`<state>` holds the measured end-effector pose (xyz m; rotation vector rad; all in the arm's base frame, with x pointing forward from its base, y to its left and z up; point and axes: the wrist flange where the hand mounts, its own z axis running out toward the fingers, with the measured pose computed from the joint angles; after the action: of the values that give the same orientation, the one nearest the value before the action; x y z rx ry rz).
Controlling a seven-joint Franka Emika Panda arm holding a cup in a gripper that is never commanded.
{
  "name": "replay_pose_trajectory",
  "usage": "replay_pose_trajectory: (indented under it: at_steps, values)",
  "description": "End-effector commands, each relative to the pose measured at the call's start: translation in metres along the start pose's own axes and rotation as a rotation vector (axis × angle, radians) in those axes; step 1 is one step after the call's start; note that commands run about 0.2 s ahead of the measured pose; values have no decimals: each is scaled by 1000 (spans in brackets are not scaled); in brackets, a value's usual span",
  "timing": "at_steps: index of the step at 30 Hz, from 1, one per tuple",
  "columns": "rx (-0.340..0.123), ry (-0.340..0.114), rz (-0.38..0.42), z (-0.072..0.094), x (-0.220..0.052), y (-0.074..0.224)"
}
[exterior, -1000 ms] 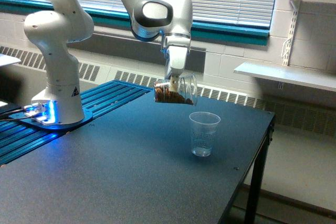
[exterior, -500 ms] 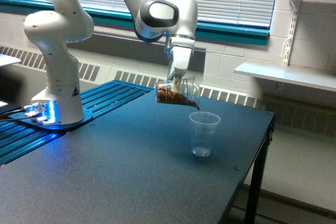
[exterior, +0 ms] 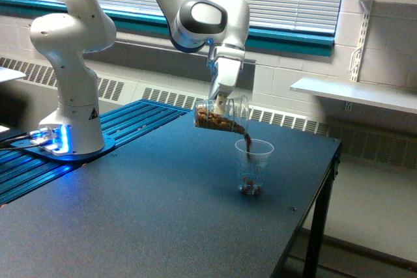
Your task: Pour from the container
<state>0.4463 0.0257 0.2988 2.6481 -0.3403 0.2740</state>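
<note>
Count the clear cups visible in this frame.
2. The container is tilted in the end effector, spilling brown contents; the smaller cup stands upright on the table beneath its lip.

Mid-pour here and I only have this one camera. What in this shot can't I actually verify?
- What the brown contents are: too small and blurred in the container.
- How the jaws of the gripper grip: hidden behind the container.
- Final fill level in the smaller cup: the contents are still falling.
- The table's near edge: cut off by the frame bottom.
</note>
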Motion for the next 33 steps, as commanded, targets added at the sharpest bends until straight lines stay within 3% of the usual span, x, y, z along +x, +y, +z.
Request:
replay_pose_trajectory:
  at_steps: [1, 33]
  values:
    - [-13, 15, -8, -6, 4, -7]
    - [-94, 21, -92, -18, 8, -19]
